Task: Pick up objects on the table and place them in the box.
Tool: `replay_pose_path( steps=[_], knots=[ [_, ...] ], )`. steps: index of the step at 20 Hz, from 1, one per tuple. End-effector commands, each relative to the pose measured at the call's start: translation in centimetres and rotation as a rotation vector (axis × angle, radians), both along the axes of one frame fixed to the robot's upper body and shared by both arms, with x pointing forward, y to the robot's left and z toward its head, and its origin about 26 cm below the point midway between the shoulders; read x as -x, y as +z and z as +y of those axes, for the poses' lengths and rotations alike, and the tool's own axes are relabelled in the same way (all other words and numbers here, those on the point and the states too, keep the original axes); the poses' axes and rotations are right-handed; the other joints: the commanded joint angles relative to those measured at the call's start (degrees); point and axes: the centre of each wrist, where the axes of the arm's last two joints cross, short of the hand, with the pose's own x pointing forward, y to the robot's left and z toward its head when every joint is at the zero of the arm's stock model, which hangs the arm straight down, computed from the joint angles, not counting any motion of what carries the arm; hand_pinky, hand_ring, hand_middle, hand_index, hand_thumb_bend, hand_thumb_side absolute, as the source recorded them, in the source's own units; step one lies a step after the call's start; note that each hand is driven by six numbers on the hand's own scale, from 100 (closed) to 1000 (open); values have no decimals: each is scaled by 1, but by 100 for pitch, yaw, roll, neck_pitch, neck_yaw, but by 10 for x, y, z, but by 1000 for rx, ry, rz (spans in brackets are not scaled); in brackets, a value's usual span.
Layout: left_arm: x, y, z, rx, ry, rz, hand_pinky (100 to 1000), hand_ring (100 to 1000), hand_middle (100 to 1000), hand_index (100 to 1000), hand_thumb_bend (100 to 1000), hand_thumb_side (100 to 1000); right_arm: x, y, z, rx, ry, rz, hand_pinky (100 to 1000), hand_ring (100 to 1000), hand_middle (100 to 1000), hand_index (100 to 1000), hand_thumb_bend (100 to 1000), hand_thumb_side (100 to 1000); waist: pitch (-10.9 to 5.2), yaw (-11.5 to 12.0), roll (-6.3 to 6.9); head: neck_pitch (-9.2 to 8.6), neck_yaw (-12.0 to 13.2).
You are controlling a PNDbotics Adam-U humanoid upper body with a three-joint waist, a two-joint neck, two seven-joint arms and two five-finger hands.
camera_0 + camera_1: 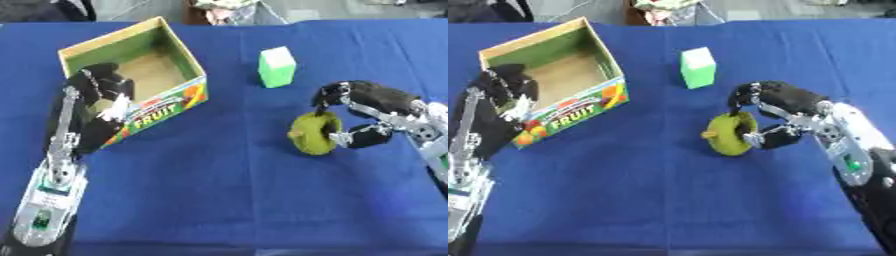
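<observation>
On the blue tablecloth, the right hand curls its fingers around a green round fruit, right of the open box. The left hand hovers over the box's near corner; a green block stands beyond.

Looks like a lab test bench: table under a plain blue cloth, staged props only (fruit box, green block), grey floor and clutter past the far edge.
</observation>
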Motion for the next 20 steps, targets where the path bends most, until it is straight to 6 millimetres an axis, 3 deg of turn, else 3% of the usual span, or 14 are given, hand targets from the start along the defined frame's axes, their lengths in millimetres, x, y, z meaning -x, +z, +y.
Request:
replay_pose_path(
  steps=[1, 8, 20],
  knots=[
    [0, 7, -2, -2, -12, -26, 552, 580, 574, 751, 298, 422, -7, 15, 0, -27, -12, -74, 752, 760, 687, 386, 100, 100, -101, 9, 3, 29, -8],
    [0, 8, -2, 0, -17, -29, 552, 579, 574, 751, 298, 421, -18, 42, 13, -69, 15, -148, 735, 748, 677, 355, 100, 100, -110, 68, 25, 29, -37],
    [-1, 17, -10, 4, -59, -60, 552, 579, 574, 751, 299, 418, -42, 115, 67, -121, 70, -301, 742, 740, 681, 361, 100, 100, -38, 435, 18, -114, -248]
  ],
)
